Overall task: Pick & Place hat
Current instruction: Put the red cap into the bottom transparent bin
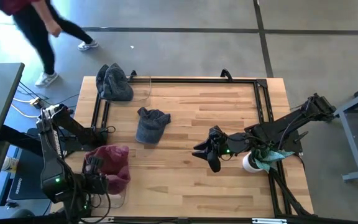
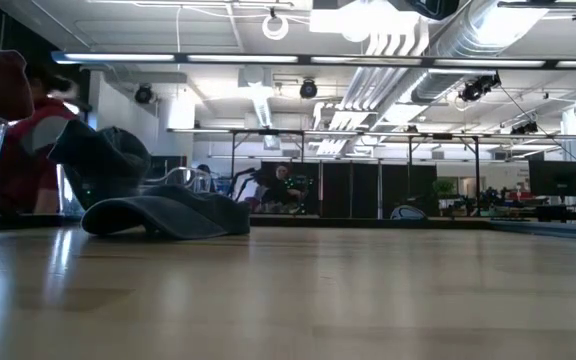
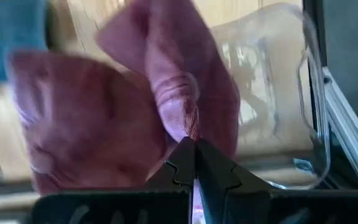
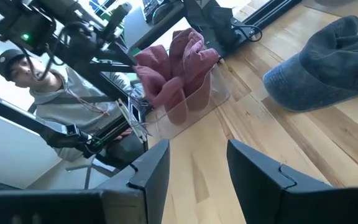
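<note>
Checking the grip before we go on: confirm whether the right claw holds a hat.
No, the right claw stands open and empty over bare wood, short of the grey cap.

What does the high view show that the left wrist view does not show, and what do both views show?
Only the high view: a grey hat at the far left corner, the right hand open and empty above the wood, and a person walking beyond the table. Only the left wrist view: the left hand shut on the maroon hat. Both: that maroon hat at the clear container, and the grey hat lying mid-table.
</note>
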